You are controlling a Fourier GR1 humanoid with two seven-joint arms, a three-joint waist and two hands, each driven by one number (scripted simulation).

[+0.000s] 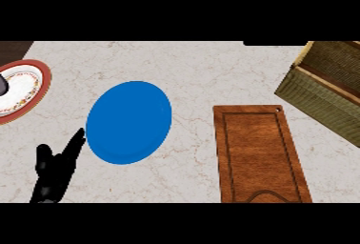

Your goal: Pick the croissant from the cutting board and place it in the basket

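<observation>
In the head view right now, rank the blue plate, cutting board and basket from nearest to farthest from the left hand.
1. blue plate, just right of the left hand
2. cutting board, lower right
3. basket, far upper right

One view only — from the head, looking steeply down on the counter (197,62). It takes in the plate (128,122) at the middle, the board (260,155) running off the lower edge, and the basket (325,88) cut by the right edge — near enough that objects fill much of the frame.
</observation>
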